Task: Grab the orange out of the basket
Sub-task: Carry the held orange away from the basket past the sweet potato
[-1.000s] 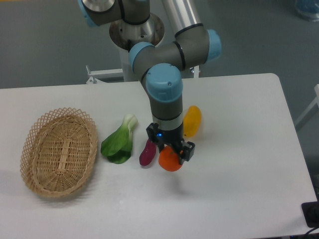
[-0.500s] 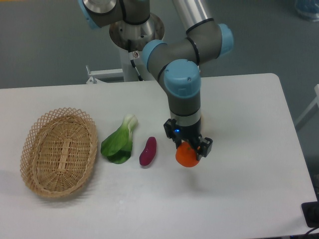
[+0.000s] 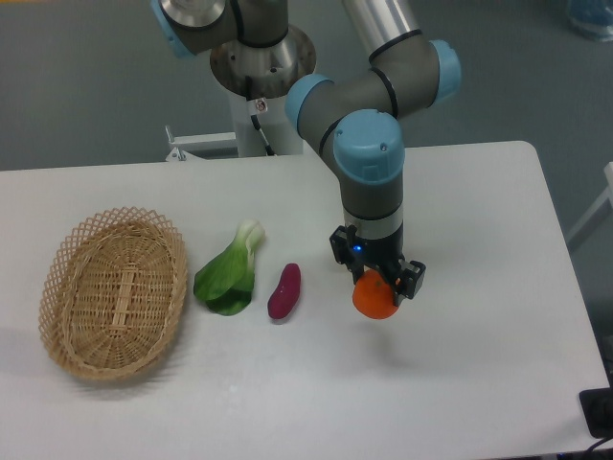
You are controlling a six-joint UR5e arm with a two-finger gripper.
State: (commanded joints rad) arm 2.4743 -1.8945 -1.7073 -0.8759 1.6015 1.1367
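Note:
A small round bright orange (image 3: 374, 298) hangs well above the white table, right of centre, with my gripper (image 3: 377, 287) shut on it from above. The tan wicker basket (image 3: 67, 316) lies at the far left of the table with nothing visible inside it, well apart from the gripper. My arm comes down from the back and hides the table area right behind the gripper.
A green leafy vegetable (image 3: 228, 276) and a small purple eggplant-like piece (image 3: 283, 290) lie between the basket and the gripper. The white table (image 3: 479, 383) ends close at the right and front. A black object (image 3: 599, 412) sits at the lower right corner.
My gripper has carried the orange to the right, away from the purple piece. The yellow-orange fruit seen earlier behind the arm is now hidden.

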